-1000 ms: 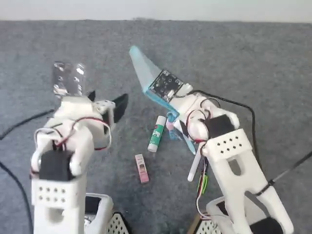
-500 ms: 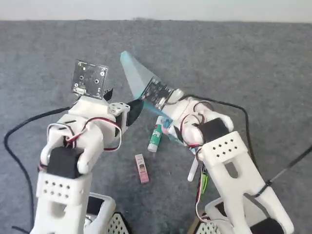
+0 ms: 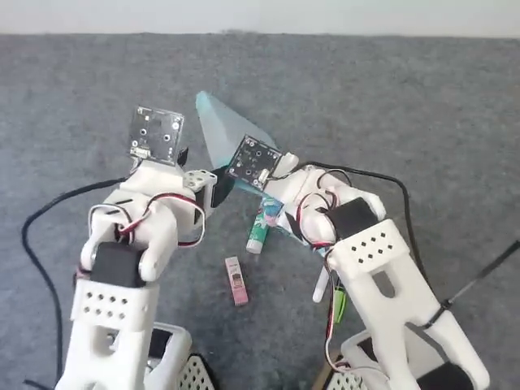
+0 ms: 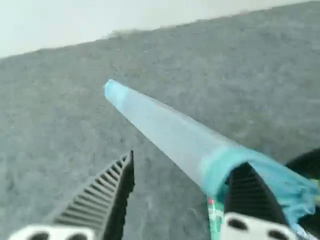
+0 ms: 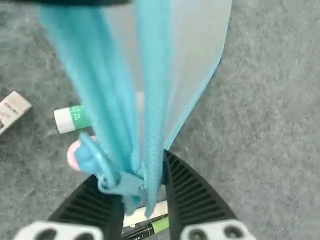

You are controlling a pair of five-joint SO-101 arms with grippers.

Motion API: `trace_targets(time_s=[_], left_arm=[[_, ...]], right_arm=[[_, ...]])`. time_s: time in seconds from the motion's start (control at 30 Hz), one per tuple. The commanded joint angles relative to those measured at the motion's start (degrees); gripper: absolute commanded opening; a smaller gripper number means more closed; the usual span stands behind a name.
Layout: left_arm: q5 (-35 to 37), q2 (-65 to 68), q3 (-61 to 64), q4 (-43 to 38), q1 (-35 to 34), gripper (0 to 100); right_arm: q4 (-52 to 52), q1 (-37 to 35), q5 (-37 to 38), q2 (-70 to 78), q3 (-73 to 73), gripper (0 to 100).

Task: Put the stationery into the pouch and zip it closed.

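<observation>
Left arm (image 3: pixel 122 252) stands on the left side of the grey mat (image 3: pixel 422 106), bent in toward the middle. Left gripper (image 3: pixel 218 188) jaws spread wide and holding nothing; in the left wrist view the gripper (image 4: pixel 185 165) has one finger out over bare mat and the other right by the teal zipper edge of the pouch (image 4: pixel 165 125), can't tell if it touches.

Pouch (image 3: pixel 219 130) is see-through pale blue with teal trim, lifted off the mat and tilted, its free corner pointing up toward the mat's far edge, its low end at the right gripper. It looks flat, nothing seen inside.

Small pink eraser (image 3: pixel 236 280) lies flat on the mat between the two arms, toward the near edge, apart from the rest. Just beyond it is the glue stick (image 3: pixel 260 229), white with a green label, lying on the mat with its far end under the low end of the pouch.

Right gripper (image 3: pixel 276 213) jaws closed narrow on the pouch's zipper end; the right wrist view shows the gripper (image 5: pixel 142 185) pinching the teal zipper band, the pouch (image 5: pixel 170 60) hanging away from it, glue stick (image 5: pixel 70 119) and eraser (image 5: pixel 12 110) on the mat off to one side.

White pen (image 3: pixel 323 284) lies on the mat partly under the right arm (image 3: pixel 390 276), near the mat's near edge
</observation>
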Motion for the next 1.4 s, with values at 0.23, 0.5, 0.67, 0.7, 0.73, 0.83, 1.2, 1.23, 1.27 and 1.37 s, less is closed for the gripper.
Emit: trace_targets(time_s=[0.23,0.5,0.67,0.7,0.73,0.83,1.2,1.23,1.27,1.37], left_arm=[[-1.49,0.26,13.32,-16.7,-4.66,5],[2.11,0.7,16.92,-18.02,-4.84,1],[11.43,0.26,15.78,-18.11,-10.73,1],[12.57,0.35,15.16,-18.11,-12.84,1],[13.71,0.62,14.55,-18.11,-14.95,1],[15.12,0.79,12.62,-18.11,-20.92,1],[13.45,0.88,16.92,-22.24,-25.76,1],[13.19,0.88,17.1,-22.24,-25.41,1],[13.19,0.88,17.19,-22.24,-25.32,1],[13.01,0.88,17.36,-21.98,-25.32,1]], right_arm=[[2.86,-1.36,2.02,-6.46,-1.41,0.7],[3.82,-1.27,1.67,-6.46,-0.97,0.8],[6.9,-1.27,-1.14,-6.99,-1.32,1.0],[7.16,-1.27,-1.93,-6.99,-1.32,1.0],[7.43,-1.27,-2.81,-6.99,-1.32,1.0],[7.6,-1.19,-4.84,-6.99,-1.41,1.0],[10.24,11.47,-15.74,-4.97,-1.23,12.4],[10.86,12.26,-17.05,-4.53,-1.23,13.5],[11.56,13.05,-18.46,-4.09,-1.23,14.1],[14.2,14.64,-22.42,-2.24,-0.18,13.6]])
